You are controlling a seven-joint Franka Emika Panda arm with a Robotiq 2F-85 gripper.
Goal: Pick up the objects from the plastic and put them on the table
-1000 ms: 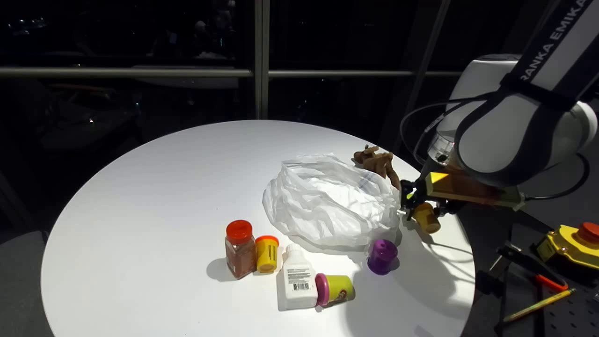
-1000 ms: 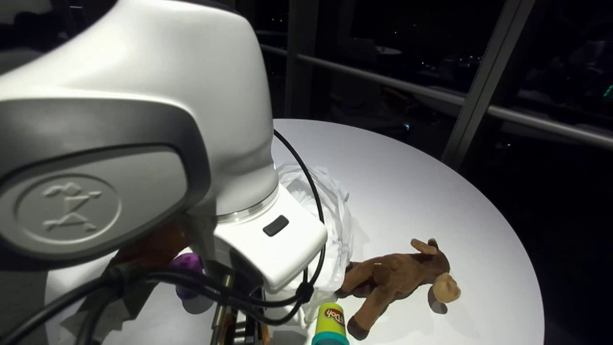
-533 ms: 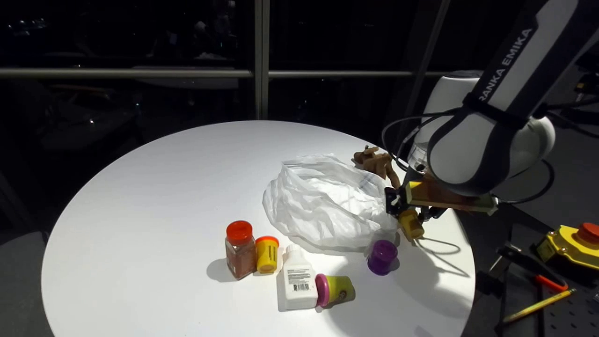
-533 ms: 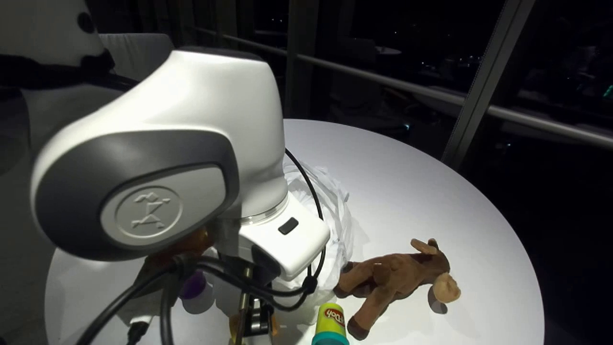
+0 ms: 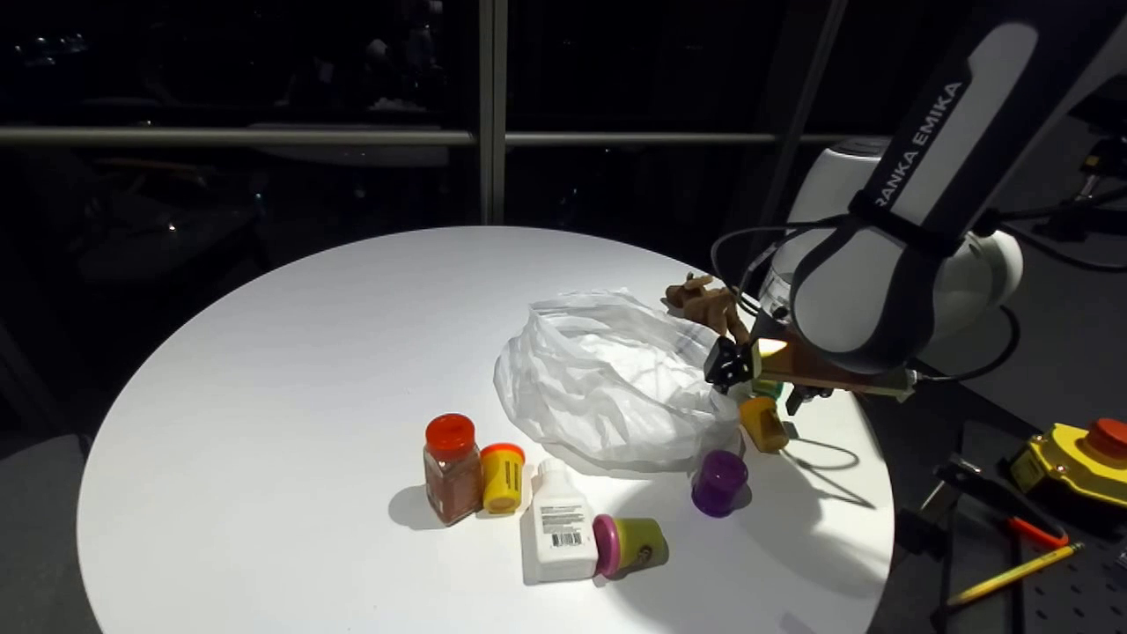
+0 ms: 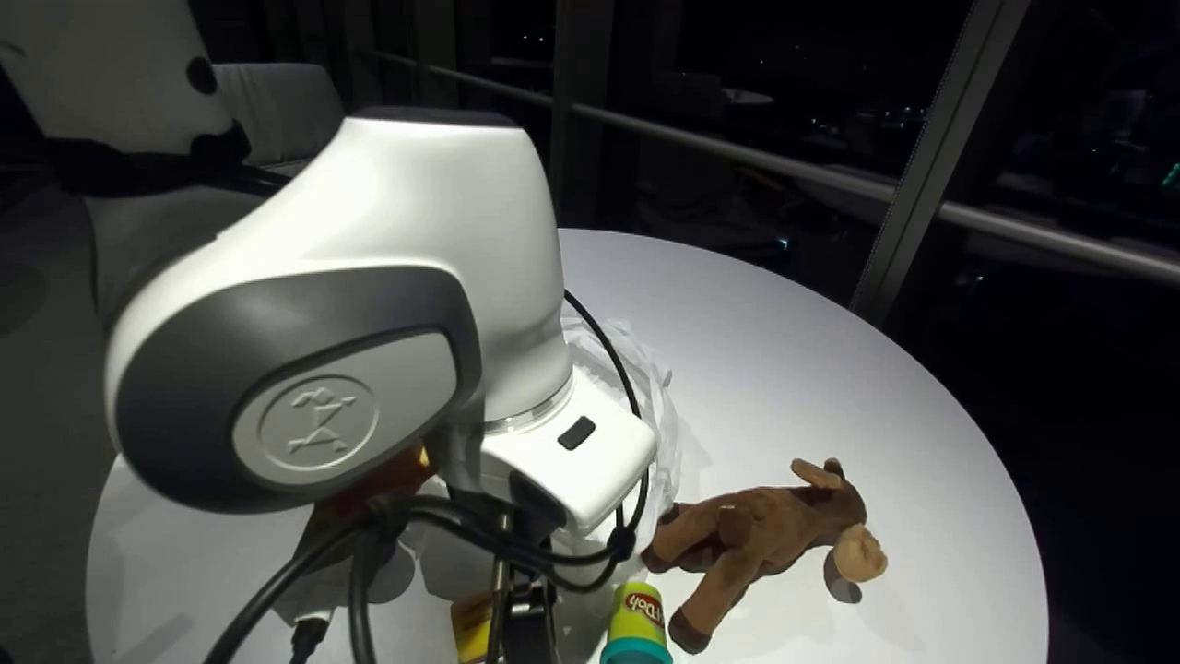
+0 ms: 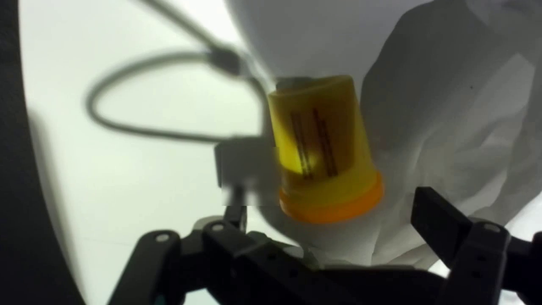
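The round white bench (image 5: 282, 370), with my pincer (image 7: 328, 209) standing wide near its right edge.
From the left in an exterior view, a red-lidded jar (image 5: 453, 471) stands just beside a red-lidded yellow tub (image 5: 503, 481). Next comes a white labelled bottle (image 5: 563, 535), then the wrinkled plastic bag (image 5: 607, 396), right of the bench's middle. A pink-lidded lime tub (image 5: 632, 544) lies on its side just beside the bottle. The brown toy animal (image 6: 765, 530) lies beyond the bag, near the far right edge; a purple tub (image 5: 719, 483) stands just beside the bag's near side. Farthest right, an orange-lidded yellow tub (image 7: 324, 148) is tilted below my parted jaws, clear of both; whether it touches the bench I cannot tell. A teal-lidded Play-Doh tub (image 6: 636, 620) shows just beyond it.
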